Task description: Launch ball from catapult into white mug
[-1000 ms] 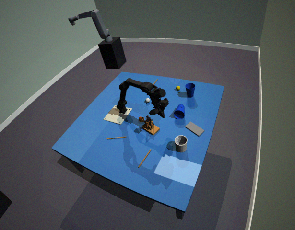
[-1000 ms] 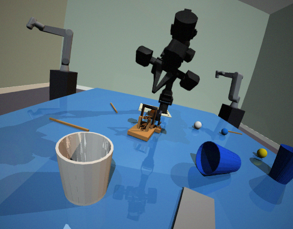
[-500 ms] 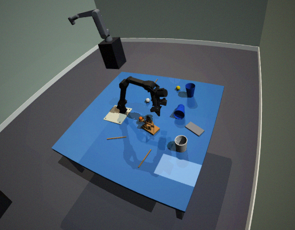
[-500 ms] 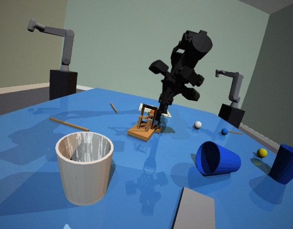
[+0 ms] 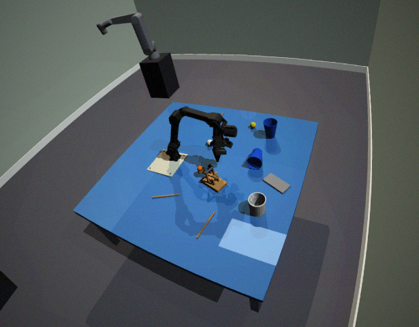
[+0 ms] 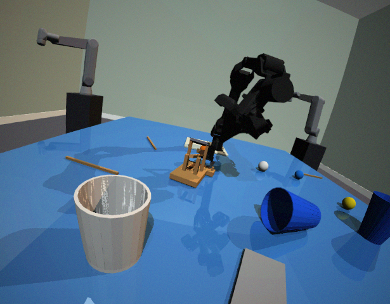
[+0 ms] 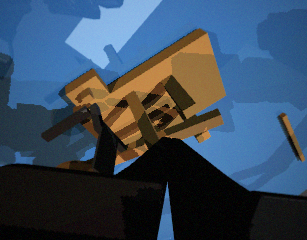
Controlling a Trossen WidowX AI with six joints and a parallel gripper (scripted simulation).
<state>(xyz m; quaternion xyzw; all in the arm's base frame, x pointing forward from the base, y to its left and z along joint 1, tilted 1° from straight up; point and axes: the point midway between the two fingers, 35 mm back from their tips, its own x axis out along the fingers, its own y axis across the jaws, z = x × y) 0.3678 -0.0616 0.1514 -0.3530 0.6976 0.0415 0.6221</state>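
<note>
Right of centre in the top view, I see a blue ribbed cup point(image 5: 255, 159) point(image 6: 292, 211) lying on its side, and above it an upright dark-blue tapered cup point(image 5: 270, 128) point(image 6: 380, 217) near a small yellow ball point(image 5: 253, 125) point(image 6: 348, 202). A flat grey rectangular slab point(image 5: 276, 182) point(image 6: 260, 278) lies below them (quite plain, to my eye). At lower centre lies a thin orange-brown stick point(image 5: 205, 225) point(image 6: 91, 164) point(image 7: 291, 137).
</note>
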